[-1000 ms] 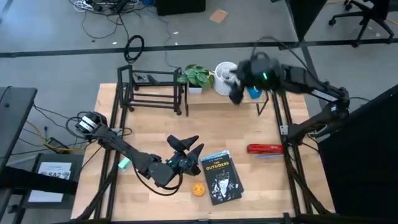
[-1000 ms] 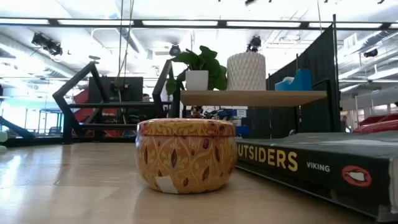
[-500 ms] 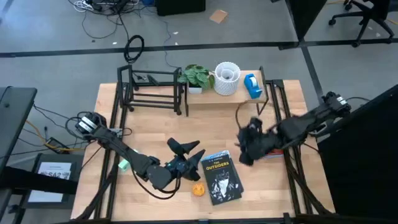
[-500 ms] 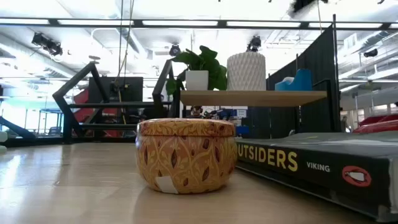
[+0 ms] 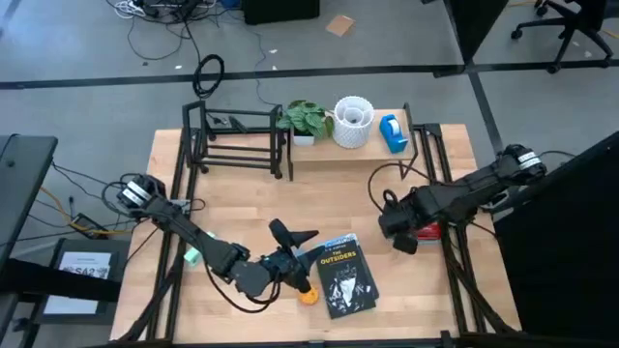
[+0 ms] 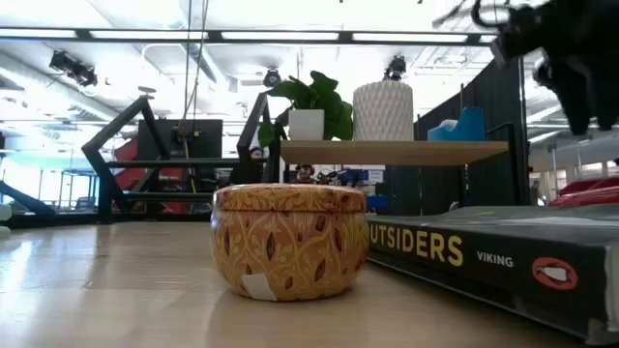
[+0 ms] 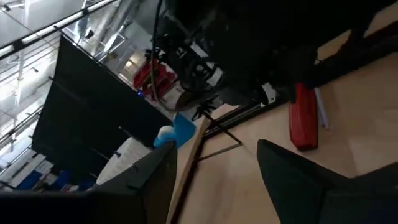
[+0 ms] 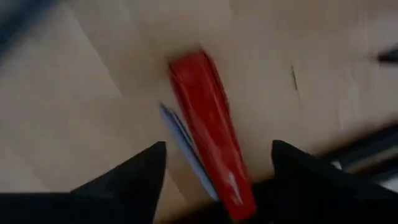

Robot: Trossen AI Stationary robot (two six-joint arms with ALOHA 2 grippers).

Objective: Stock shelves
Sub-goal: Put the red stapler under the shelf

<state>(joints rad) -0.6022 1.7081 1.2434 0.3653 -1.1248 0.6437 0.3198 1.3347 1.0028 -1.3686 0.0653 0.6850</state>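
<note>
The shelves stand at the table's far edge: a wooden plank top (image 5: 324, 147) on black legs and a black rod rack (image 5: 237, 143). On the plank are a potted plant (image 5: 307, 118), a white vase (image 5: 353, 121) and a blue dispenser (image 5: 392, 133). A red stapler (image 8: 208, 118) lies on the table at the right. My right gripper (image 8: 217, 180) is open above it, one finger on either side. My left gripper (image 5: 295, 238) is open over the table's middle, just beyond the book (image 5: 343, 275) and the orange tin (image 5: 308, 295).
A thin blue-and-white strip (image 8: 180, 137) lies beside the stapler. Black frame rails (image 5: 455, 251) run along the table's left and right sides. In the low view the tin (image 6: 288, 242) and the book (image 6: 484, 256) stand in front of the plank shelf (image 6: 387, 151).
My right gripper has swung from the plank shelf by the blue dispenser toward the table's near edge and come down over the red stapler. My left gripper has shifted slightly toward the near edge, closer to the book and tin. Nothing on the table has moved.
</note>
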